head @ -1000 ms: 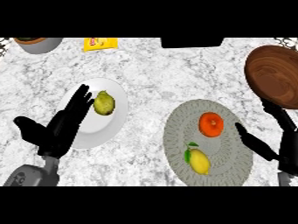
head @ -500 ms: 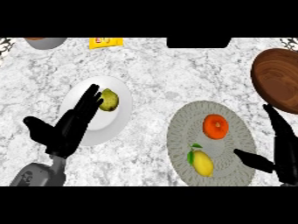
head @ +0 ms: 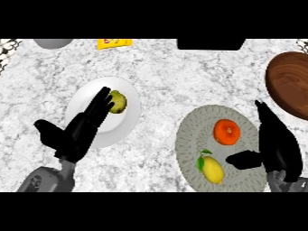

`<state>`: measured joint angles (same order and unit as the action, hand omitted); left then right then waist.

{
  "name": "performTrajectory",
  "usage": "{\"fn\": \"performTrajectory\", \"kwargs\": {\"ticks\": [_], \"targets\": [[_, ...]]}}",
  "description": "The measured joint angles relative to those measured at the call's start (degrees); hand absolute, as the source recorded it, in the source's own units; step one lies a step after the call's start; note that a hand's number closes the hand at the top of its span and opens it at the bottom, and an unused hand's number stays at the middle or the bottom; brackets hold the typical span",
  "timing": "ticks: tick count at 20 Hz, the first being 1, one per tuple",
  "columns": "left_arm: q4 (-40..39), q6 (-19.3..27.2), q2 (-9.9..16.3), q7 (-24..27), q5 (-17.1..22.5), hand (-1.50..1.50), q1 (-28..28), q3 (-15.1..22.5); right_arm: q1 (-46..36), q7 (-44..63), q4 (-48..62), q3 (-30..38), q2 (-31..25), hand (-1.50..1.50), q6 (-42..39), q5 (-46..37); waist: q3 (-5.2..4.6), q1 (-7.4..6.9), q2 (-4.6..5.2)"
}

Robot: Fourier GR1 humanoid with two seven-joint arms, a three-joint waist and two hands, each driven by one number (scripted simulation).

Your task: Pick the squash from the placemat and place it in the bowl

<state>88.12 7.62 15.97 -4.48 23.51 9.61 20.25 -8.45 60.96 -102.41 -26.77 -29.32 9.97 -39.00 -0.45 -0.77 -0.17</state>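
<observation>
An orange-red round squash [head: 227, 131] lies on the grey round placemat [head: 195, 130], with a yellow lemon [head: 212, 170] below it on the same mat. The brown wooden bowl [head: 300, 85] stands at the right edge, above the mat. My right hand [head: 276, 144] is open over the mat's right rim, fingers pointing up and thumb stretched left toward the lemon; it stays just right of the squash and holds nothing. My left hand [head: 79, 133] is open at the left, its fingers lying over a white plate.
The white plate [head: 126, 124] at the left holds a green-yellow fruit [head: 118, 102]. Along the back edge are a grey dish [head: 53, 43], a yellow item [head: 114, 43] and a dark object [head: 209, 43]. Marble counter shows between plate and placemat.
My right hand has shifted a little left onto the placemat's right rim, its thumb now reaching toward the lemon. The left hand stays by the white plate.
</observation>
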Motion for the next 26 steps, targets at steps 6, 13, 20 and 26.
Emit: {"fn": "performTrajectory", "kwargs": {"ticks": [6,13,20,26], "targets": [[-0.7,-0.74,-0.3,0.75,-0.2,0.0,-0.09,-0.59,-6.69,7.29,2.3,0.13,6.17,-1.5,-7.8,0.24,0.19,-0.07,0.12],[-0.99,-1.38,-0.55,0.53,-0.06,0.0,0.65,-1.73,-9.89,8.74,8.39,3.5,9.85,-1.5,-12.65,1.91,0.31,0.23,0.18],[-0.61,-1.63,-0.86,-0.32,-0.7,0.0,0.17,-2.06,-9.99,8.39,11.93,4.94,12.89,-1.5,-16.0,1.57,0.37,0.52,0.13],[-0.55,-1.56,-2.06,0.47,-2.09,0.0,-0.75,-2.0,-10.39,6.91,15.2,5.93,15.58,-1.5,-17.2,-1.24,0.39,0.57,0.13]]}}
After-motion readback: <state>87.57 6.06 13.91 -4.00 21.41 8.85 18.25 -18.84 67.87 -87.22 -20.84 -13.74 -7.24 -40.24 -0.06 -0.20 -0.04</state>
